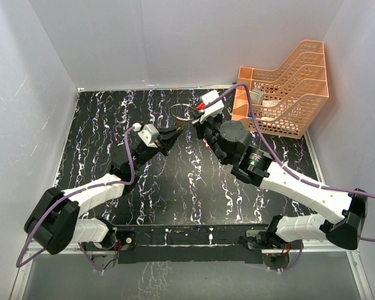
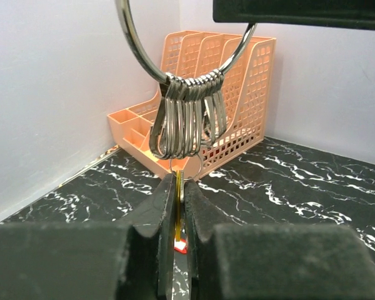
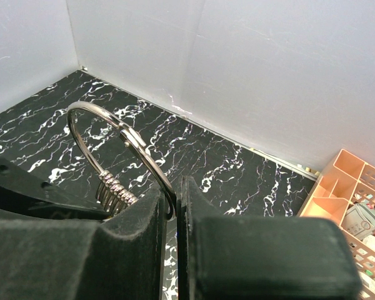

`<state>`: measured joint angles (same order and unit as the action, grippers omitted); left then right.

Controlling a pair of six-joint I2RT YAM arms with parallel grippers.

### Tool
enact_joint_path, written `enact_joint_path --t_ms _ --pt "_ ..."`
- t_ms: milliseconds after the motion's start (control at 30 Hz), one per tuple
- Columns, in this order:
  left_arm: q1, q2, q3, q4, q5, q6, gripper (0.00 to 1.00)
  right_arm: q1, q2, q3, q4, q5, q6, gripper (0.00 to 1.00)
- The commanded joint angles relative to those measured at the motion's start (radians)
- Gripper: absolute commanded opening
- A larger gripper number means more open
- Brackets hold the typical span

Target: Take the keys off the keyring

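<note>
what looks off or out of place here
Nothing stands out. The right gripper pinches the keyring, the left gripper clamps a key hanging below it, and the orange mesh organizer stands upright in the corner.

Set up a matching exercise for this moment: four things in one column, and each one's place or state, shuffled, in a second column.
1. left hand
2. right hand
3. orange tray
4. silver loops

a. stands at the table's far right corner
b. shut on the keyring
c. hang bunched from the keyring
d. shut on the yellow key

Pairs: 1-d, 2-b, 3-a, 4-c.
</note>
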<state>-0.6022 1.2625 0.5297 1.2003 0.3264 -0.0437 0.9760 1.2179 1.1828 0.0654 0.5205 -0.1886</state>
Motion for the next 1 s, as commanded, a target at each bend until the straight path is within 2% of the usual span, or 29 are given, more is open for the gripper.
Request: enact_joint_path --t_ms 0,100,233,300,367,400,533,733,967 --pt "-0.004 -0.113 -0.009 -0.108 -0.071 0.053 0.0 0.006 -0.05 -0.009 0.117 0.06 -0.012 0.0" --pt "-0.006 -0.162 0.008 -0.22 -0.099 0.073 0.0 0.006 -0.046 -0.014 0.139 0.086 -0.011 0.0" --pt "-0.009 -0.212 0.088 -0.479 -0.115 0.113 0.0 0.005 -0.034 -0.014 0.154 0.112 -0.004 0.0" --pt "-0.009 -0.21 0.169 -0.629 -0.109 0.145 0.0 0.006 -0.026 -0.013 0.153 0.099 0.003 0.12" --pt "-0.01 -0.204 0.242 -0.766 -0.099 0.175 0.0 0.006 -0.015 -0.005 0.142 0.088 0.01 0.33" --pt "-0.012 -0.204 0.277 -0.828 -0.093 0.188 0.0 0.006 -0.007 0.002 0.134 0.088 0.011 0.46" --pt "-0.015 -0.197 0.42 -1.044 -0.066 0.22 0.0 0.006 0.015 0.018 0.103 0.123 0.009 0.63" --pt "-0.017 -0.092 0.743 -1.468 -0.051 0.246 0.0 0.005 0.048 0.027 0.107 0.206 -0.02 0.67" --pt "-0.02 -0.146 0.777 -1.485 -0.136 0.33 0.0 0.006 0.024 -0.007 0.101 0.22 -0.018 0.69"
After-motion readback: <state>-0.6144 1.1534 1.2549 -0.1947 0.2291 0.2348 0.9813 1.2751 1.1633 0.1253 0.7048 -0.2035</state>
